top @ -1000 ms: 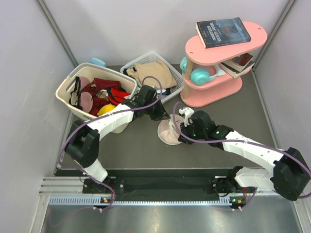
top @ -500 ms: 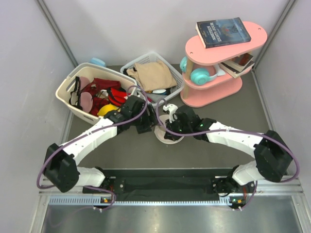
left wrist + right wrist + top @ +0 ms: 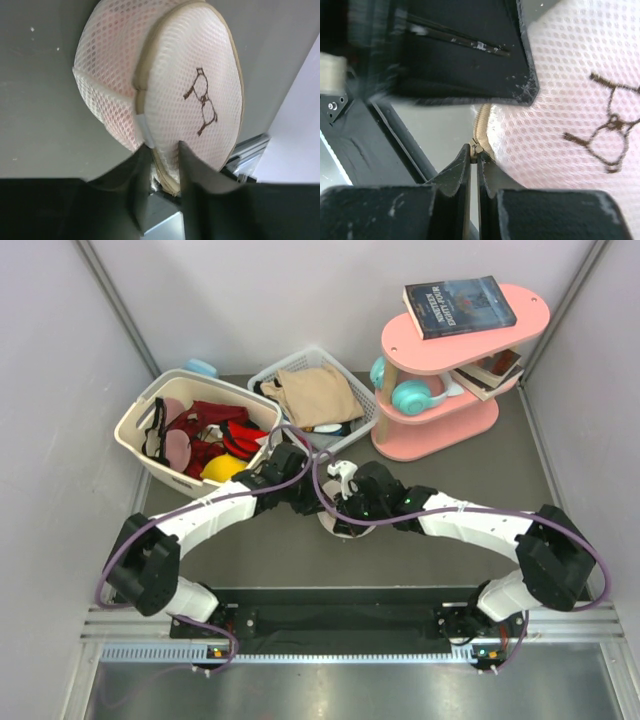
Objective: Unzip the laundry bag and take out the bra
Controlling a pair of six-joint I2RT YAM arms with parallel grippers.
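Note:
The laundry bag (image 3: pixel 338 520) is a cream-pink mesh pouch with a tan zip rim and a small black logo (image 3: pixel 202 101). It sits mid-table between both arms. My left gripper (image 3: pixel 162 150) is closing on the bag's rim edge (image 3: pixel 167 175), with the pouch tilted up. My right gripper (image 3: pixel 474 150) is shut on the tan zip pull (image 3: pixel 475 146) at the rim of the bag (image 3: pixel 580 90). The bra is hidden; only a pink tint shows through the mesh (image 3: pixel 100 75).
A cream plastic basket (image 3: pixel 135 430) with red garments stands at the back left. A white wire basket (image 3: pixel 350 375) with tan cloth is behind the arms. A pink shelf (image 3: pixel 440 435) with a book and headphones stands at the back right.
Both arms have closed in on the pouch. The right gripper moved left onto the zip; the left gripper came back toward me and is closing on the rim.

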